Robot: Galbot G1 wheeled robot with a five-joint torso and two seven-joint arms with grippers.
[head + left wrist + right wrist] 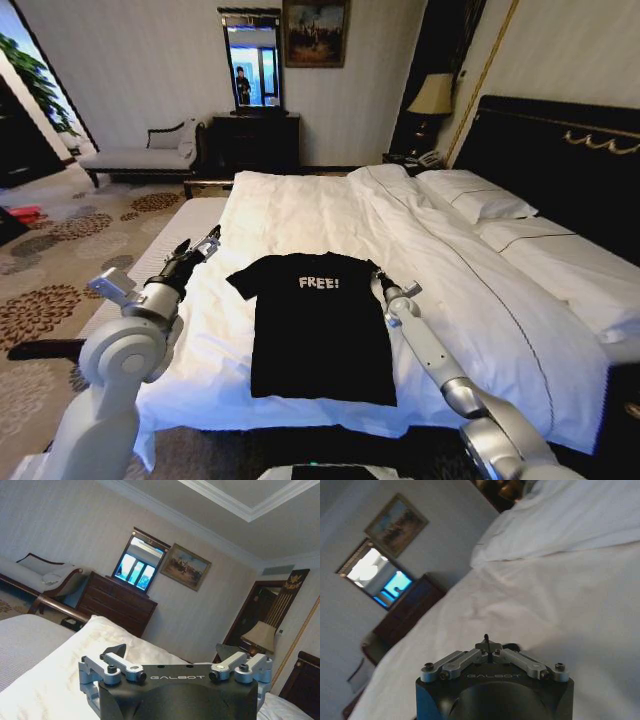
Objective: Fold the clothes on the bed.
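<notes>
Black cloth lies spread flat at lower centre of the head view: the T-shirt [320, 325], chest up, white "FREE!" lettering near its collar, only the left short sleeve out to the side, hem toward the bottom of the frame. It rests on the white duvet of the bed [300, 215], near the bed's foot edge, small against the bedding.

At left of that frame the left arm reaches up from the lower corner, elbow bent, and the left gripper [196, 249] hangs just beyond the shirt's left sleeve, clear of the cloth, its fingers spread apart. In the left wrist view those fingers [116, 652] stand wide, nothing between them, pointing over the duvet toward a dark dresser [117, 602] and mirror [137, 562].

From the lower right the right arm stretches straight to the shirt's right sleeve, where the right gripper [377, 281] sits low at the sleeve edge. In the right wrist view its linkages fold inward and the right gripper [487, 645] looks closed to a point; whether any cloth is pinched there is hard to make out.
</notes>
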